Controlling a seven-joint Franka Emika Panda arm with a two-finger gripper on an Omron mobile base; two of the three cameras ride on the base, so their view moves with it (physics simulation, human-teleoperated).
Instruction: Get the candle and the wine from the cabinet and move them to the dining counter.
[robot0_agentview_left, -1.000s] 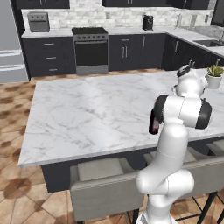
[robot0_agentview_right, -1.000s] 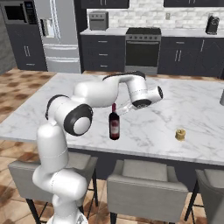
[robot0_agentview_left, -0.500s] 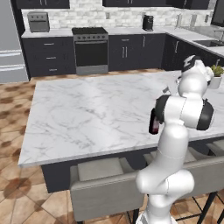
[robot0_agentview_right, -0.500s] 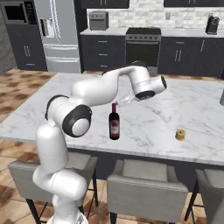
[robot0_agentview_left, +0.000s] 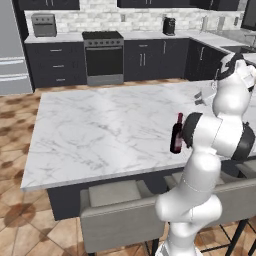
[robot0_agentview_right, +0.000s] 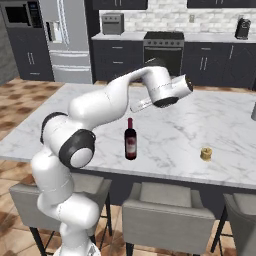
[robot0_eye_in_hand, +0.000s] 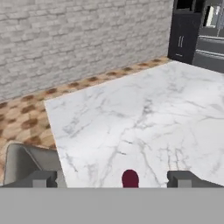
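Near the tabletop's (robot0_agentview_right: 235, 165) front edge the wine (robot0_agentview_right: 130, 141) stands upright on the marble, free of any hold, so I judge that half of the job done. My gripper (robot0_eye_in_hand: 117, 179) hangs above it with its fingers spread wide and nothing between them. A small gold thing, probably the candle (robot0_agentview_right: 206, 153), sits further along that edge.

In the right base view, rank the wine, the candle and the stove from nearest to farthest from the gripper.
Measured from the open gripper:
1. Wine, upright on the dining counter, just below the gripper.
2. Candle, on the counter toward its right end.
3. Stove, against the back wall.
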